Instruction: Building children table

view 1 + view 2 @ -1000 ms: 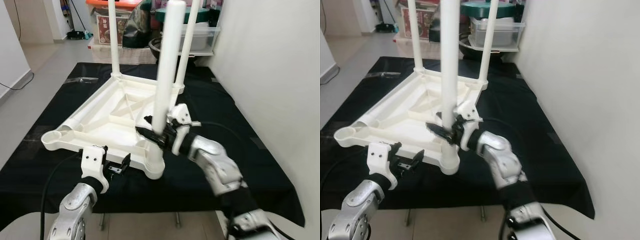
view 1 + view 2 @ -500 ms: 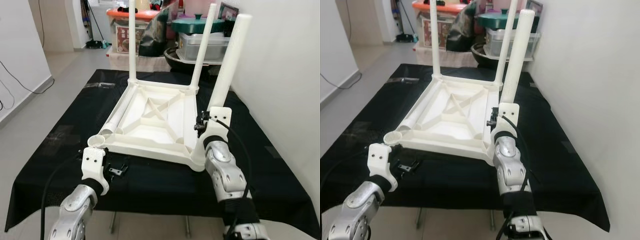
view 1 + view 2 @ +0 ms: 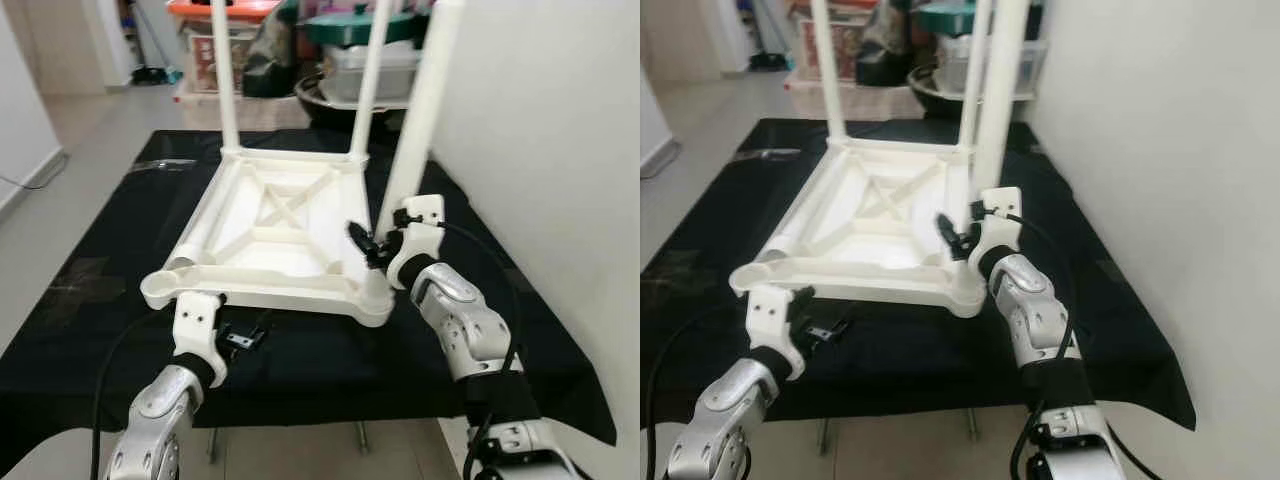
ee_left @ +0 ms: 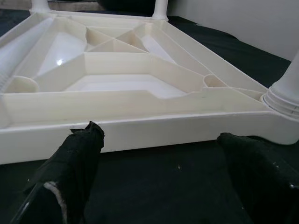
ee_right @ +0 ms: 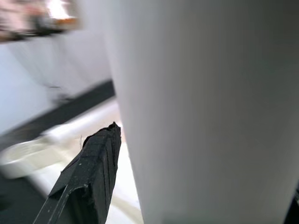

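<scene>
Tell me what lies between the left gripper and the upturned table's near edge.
Only bare black cloth separates the left gripper from the table, per the left wrist view.

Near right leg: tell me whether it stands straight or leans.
Straight. The near right leg rises from its corner socket upright, like the two far legs. The right gripper has its jaws around it.

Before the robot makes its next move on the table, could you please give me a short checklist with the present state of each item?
1. Upturned tabletop lies flat on the black cloth: ok.
2. Two far legs stand in their sockets: ok.
3. Near right leg upright in its corner socket: ok; fully seated: cannot tell.
4. Right pincer astride that leg: ok; gripping: cannot tell.
5. Near left socket has a leg: not ok.
6. Left pincer open, short of the near rim: ok.
</scene>
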{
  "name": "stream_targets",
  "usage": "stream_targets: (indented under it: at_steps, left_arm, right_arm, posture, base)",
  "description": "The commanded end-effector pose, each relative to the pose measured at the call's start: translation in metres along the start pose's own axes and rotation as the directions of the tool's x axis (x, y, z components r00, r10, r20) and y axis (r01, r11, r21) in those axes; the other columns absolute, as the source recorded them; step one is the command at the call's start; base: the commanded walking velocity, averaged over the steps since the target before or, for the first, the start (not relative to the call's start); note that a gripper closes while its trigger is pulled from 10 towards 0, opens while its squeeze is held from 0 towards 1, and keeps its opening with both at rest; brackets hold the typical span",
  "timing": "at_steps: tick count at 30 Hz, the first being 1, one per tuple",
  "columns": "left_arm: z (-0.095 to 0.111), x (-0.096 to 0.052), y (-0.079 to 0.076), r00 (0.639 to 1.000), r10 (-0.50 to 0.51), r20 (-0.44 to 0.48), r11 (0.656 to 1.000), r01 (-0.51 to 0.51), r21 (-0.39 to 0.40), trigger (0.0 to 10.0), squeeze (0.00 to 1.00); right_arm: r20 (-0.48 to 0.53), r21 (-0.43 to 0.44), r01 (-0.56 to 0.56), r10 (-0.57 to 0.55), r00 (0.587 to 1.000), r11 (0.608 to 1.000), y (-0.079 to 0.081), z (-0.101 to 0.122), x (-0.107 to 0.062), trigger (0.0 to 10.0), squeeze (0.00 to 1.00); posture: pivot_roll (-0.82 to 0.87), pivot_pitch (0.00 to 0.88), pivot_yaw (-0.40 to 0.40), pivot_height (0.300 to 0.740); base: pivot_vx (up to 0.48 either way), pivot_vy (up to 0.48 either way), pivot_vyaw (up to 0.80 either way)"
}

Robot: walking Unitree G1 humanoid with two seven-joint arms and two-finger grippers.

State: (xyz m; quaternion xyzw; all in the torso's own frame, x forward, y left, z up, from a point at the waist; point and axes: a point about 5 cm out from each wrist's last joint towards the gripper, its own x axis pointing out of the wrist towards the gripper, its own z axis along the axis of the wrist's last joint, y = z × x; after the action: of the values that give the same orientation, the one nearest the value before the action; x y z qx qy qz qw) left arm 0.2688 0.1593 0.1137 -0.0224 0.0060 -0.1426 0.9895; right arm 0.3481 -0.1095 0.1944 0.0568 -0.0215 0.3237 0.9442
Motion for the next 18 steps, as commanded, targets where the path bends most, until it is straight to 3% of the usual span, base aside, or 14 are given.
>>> stream_targets:
  at_steps: [1, 2, 3, 4, 5, 7, 8, 9, 11, 13, 14, 15, 16, 18]
  left_arm:
    - [0.003, -0.001, 0.001, 1.000, 0.003, 0.012, 1.000, -0.003, 0.000, 10.0, 0.00]
    - [0.003, -0.001, 0.000, 1.000, 0.002, 0.013, 1.000, -0.002, 0.001, 10.0, 0.00]
    - [0.003, -0.001, 0.000, 1.000, 0.001, 0.015, 1.000, -0.001, 0.002, 10.0, 0.00]
    - [0.003, -0.001, 0.000, 1.000, 0.001, 0.015, 1.000, -0.001, 0.002, 10.0, 0.00]
    - [0.004, -0.001, 0.000, 1.000, 0.002, 0.017, 1.000, -0.002, 0.000, 10.0, 0.00]
    - [0.004, -0.001, 0.000, 1.000, 0.002, 0.017, 1.000, -0.002, 0.000, 10.0, 0.00]
    - [0.003, -0.002, 0.002, 1.000, 0.006, 0.014, 1.000, -0.006, 0.006, 10.0, 0.00]
    - [0.004, -0.002, 0.003, 1.000, 0.010, 0.015, 1.000, -0.010, 0.009, 10.0, 0.00]
    - [0.005, -0.002, 0.004, 1.000, 0.013, 0.016, 1.000, -0.013, 0.010, 10.0, 0.00]
    - [0.006, -0.004, 0.004, 1.000, 0.014, 0.016, 1.000, -0.014, 0.012, 10.0, 0.00]
    - [0.005, -0.006, 0.005, 1.000, 0.013, 0.011, 1.000, -0.013, 0.014, 10.0, 0.00]
    - [0.004, -0.006, 0.005, 1.000, 0.012, 0.006, 1.000, -0.012, 0.017, 10.0, 0.00]
    - [0.004, -0.006, 0.005, 1.000, 0.012, 0.006, 1.000, -0.012, 0.017, 10.0, 0.00]
    - [0.002, -0.006, 0.005, 1.000, 0.010, 0.000, 1.000, -0.010, 0.017, 10.0, 0.00]
  right_arm:
    - [0.030, -0.028, -0.238, 0.239, 0.971, 0.971, 0.028, 0.002, 0.007, 10.0, 0.00]
    - [0.014, -0.048, -0.333, 0.334, 0.943, 0.942, 0.039, -0.002, 0.005, 6.5, 0.00]
    - [-0.017, -0.049, -0.453, 0.453, 0.891, 0.890, 0.055, -0.011, 0.001, 5.0, 0.00]
    - [-0.017, -0.049, -0.453, 0.453, 0.891, 0.890, 0.055, -0.011, 0.001, 5.0, 0.00]
    - [-0.028, -0.036, -0.506, 0.505, 0.863, 0.862, 0.063, -0.015, -0.002, 5.0, 0.00]
    - [-0.028, -0.036, -0.506, 0.505, 0.863, 0.862, 0.063, -0.015, -0.002, 5.0, 0.00]
    - [-0.049, -0.042, -0.517, 0.515, 0.856, 0.855, 0.069, -0.025, 0.001, 2.5, 0.00]
    - [-0.047, -0.041, -0.479, 0.478, 0.877, 0.877, 0.069, -0.030, 0.005, 0.0, 0.00]
    - [-0.044, -0.040, -0.452, 0.450, 0.892, 0.891, 0.068, -0.034, 0.009, 0.0, 0.00]
    - [-0.101, -0.077, -0.243, 0.235, 0.967, 0.967, 0.051, -0.043, 0.019, 0.0, 0.00]
    - [-0.155, -0.073, -0.017, 0.006, 0.988, 0.997, 0.031, -0.050, 0.022, 0.0, 0.00]
    - [-0.210, -0.086, 0.216, -0.230, 0.950, 0.973, 0.009, -0.058, 0.019, 0.0, 0.00]
    - [-0.210, -0.086, 0.216, -0.230, 0.950, 0.973, 0.009, -0.058, 0.019, 0.0, 0.00]
    - [-0.270, -0.110, 0.607, -0.612, 0.744, 0.787, -0.030, -0.073, -0.009, 0.0, 0.00]
  posture:
    - [0.07, 0.000, -0.091, 0.740]
    - [0.08, 0.000, -0.096, 0.740]
    - [0.08, 0.000, -0.095, 0.740]
    - [0.08, 0.000, -0.095, 0.740]
    - [0.09, 0.000, -0.095, 0.740]
    - [0.09, 0.000, -0.095, 0.740]
    - [0.10, 0.000, -0.102, 0.740]
    - [0.10, 0.000, -0.098, 0.740]
    - [0.10, 0.000, -0.098, 0.740]
    - [0.10, 0.000, -0.094, 0.740]
    - [0.09, 0.000, -0.085, 0.740]
    - [0.09, 0.000, -0.085, 0.740]
    - [0.09, 0.000, -0.085, 0.740]
    - [0.08, 0.000, -0.078, 0.740]
  base:
    - [0.000, 0.000, 0.00]
    - [0.000, 0.000, 0.00]
    - [0.000, 0.000, 0.00]
    - [0.000, 0.000, 0.00]
    - [0.000, 0.000, 0.00]
    - [0.000, 0.000, 0.00]
    - [0.000, 0.000, 0.00]
    - [0.000, 0.000, 0.00]
    - [0.000, 0.000, 0.00]
    - [0.000, 0.000, 0.00]
    - [0.000, 0.000, 0.00]
    - [0.000, 0.000, 0.00]
    - [0.000, 0.000, 0.00]
    - [0.000, 0.000, 0.00]
